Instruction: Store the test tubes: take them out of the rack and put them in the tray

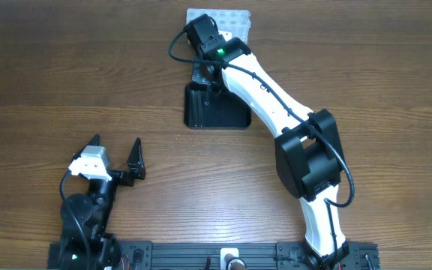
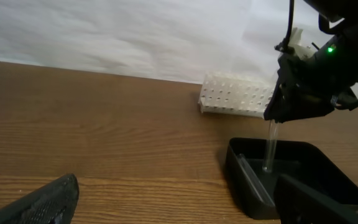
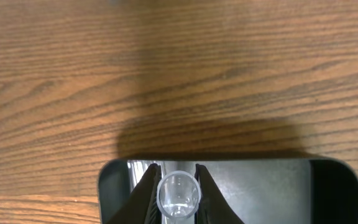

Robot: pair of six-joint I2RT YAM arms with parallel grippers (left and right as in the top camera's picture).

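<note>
Wood-grain table (image 1: 51, 75) is stretching wide in the top view, where the left gripper (image 1: 116, 142) is sitting near its base, fingers spread, well apart from the black tray (image 1: 220, 116) at centre. The right gripper (image 1: 205, 73) is hanging over the tray, with the white rack (image 1: 235, 19) just beyond its far edge. In the left wrist view, a clear test tube (image 2: 270, 146) is standing upright, its lower end dipping between the tray's walls. In the right wrist view, the right gripper's fingers (image 3: 146, 194) are pinching the tube's top, close to one rim.
</note>
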